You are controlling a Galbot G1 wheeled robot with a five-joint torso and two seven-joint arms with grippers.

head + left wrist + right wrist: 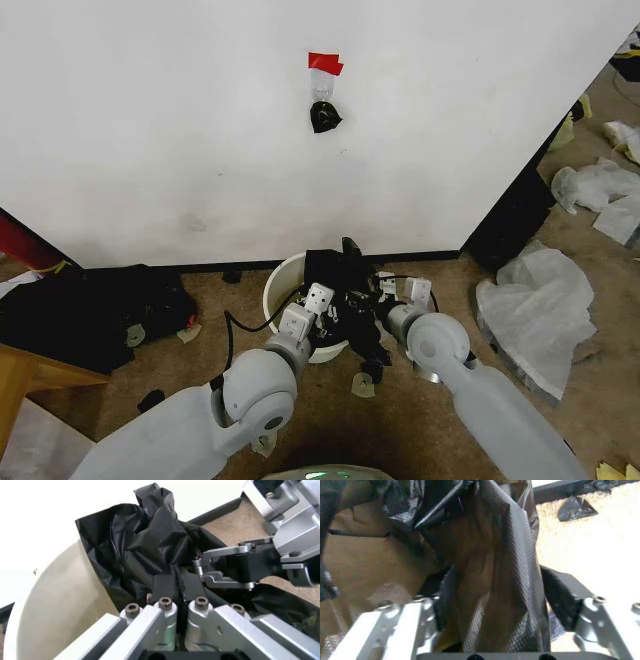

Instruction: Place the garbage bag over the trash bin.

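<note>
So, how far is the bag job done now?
Done: both pincers have the black bag at the bin. In hand: the left pincer is shut on a fold; the right pincer has film between its open fingers. Left: the bag is bunched and not spread over the rim.

White wall [200, 120] with red tape [324, 63], crumpled white plastic sheets [540, 300] on brown carpet [600, 400].

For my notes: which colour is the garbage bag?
Black garbage bag; the left wrist view shows it best.
</note>
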